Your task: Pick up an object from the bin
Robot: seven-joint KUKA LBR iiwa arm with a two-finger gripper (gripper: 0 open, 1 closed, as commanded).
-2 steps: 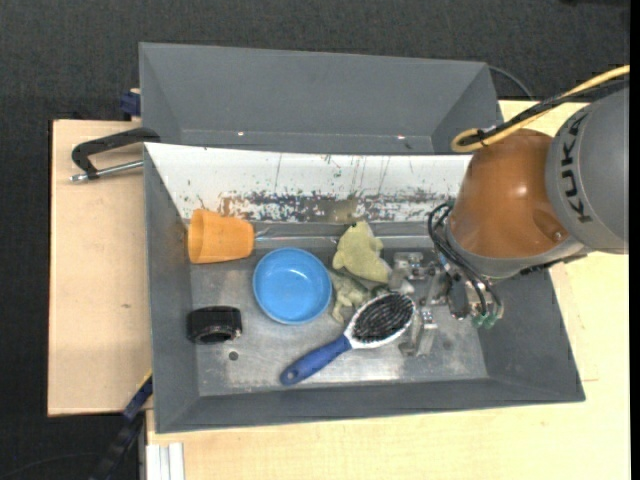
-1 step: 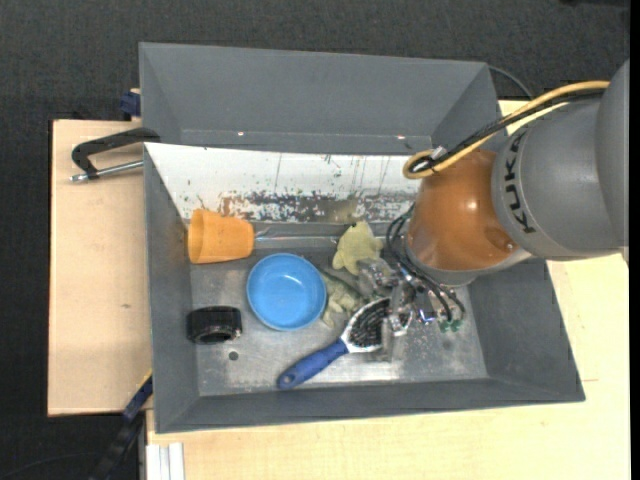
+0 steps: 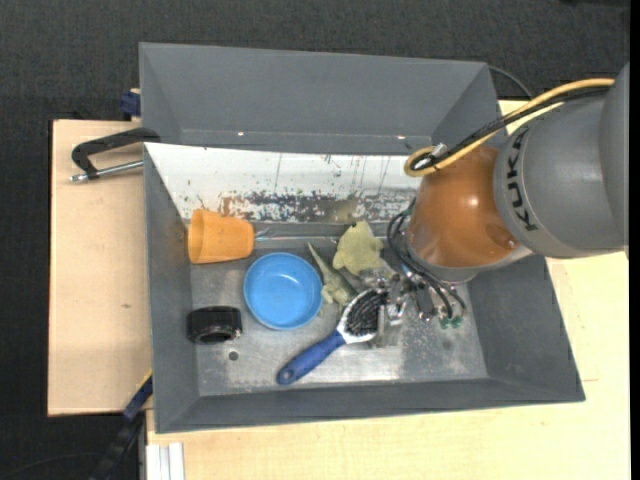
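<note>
My gripper (image 3: 392, 303) is low in the bin's right half, under the arm's orange cover, right beside the bristle head of a blue-handled brush (image 3: 322, 349). The brush lies slanted, its handle pointing to the front left. A pale green crumpled piece (image 3: 356, 250) lies just behind and to the left of the gripper, close to the back wall. A blue bowl (image 3: 284, 289) sits upright left of the brush head.
An orange cup (image 3: 220, 237) lies on its side at the back left. A small black ring-shaped thing (image 3: 214, 325) rests at the front left. The arm and its cables cover the bin's right side.
</note>
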